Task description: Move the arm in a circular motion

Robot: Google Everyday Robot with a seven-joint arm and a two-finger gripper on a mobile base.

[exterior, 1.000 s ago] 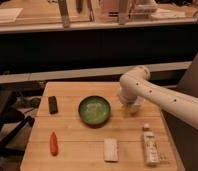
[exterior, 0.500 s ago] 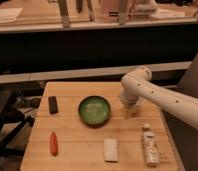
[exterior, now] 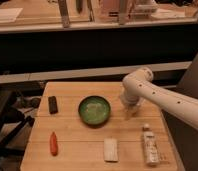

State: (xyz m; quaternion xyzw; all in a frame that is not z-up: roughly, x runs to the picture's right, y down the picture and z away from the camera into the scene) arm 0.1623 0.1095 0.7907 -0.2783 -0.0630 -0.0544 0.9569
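The arm [exterior: 162,97], white with thick tubular segments, reaches in from the right edge over the wooden table [exterior: 77,160]. Its rounded elbow joint sits above the table's far right part. From there the wrist bends downward. The gripper [exterior: 131,109] hangs well above the tabletop, to the right of the green bowl [exterior: 94,110] and apart from it. Nothing shows in the gripper.
A black rectangular item [exterior: 53,104] lies at the far left. An orange-red item [exterior: 53,143] lies front left, a white bar [exterior: 110,149] front centre, and a clear bottle [exterior: 150,144] on its side front right. A dark counter front stands behind the table.
The wrist and gripper have hardly moved. The tabletop items have not moved.
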